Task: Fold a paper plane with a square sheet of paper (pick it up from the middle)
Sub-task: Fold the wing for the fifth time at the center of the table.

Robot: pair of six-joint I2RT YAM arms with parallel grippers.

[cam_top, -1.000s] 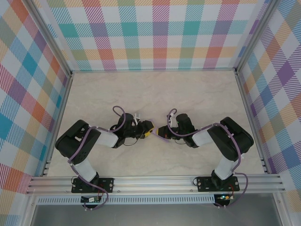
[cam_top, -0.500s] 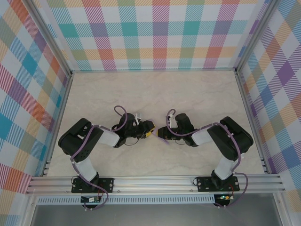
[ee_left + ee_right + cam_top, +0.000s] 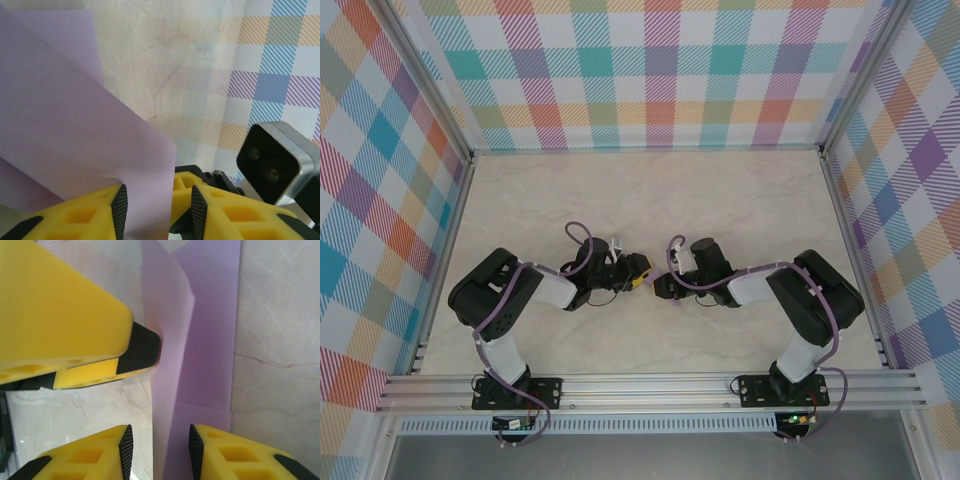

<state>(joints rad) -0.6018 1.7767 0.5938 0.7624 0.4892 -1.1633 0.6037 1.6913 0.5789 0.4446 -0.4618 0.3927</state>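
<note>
Top external view showed a pale marbled table boxed in by three pastel checked walls on a metal frame, with two arms whose tips met near its middle. One sheet of paper, lavender and partly folded, stood between those tips. The right gripper was spread around its edge. The left gripper had both parted fingers on one side of the sheet with one fingertip touching it.
</note>
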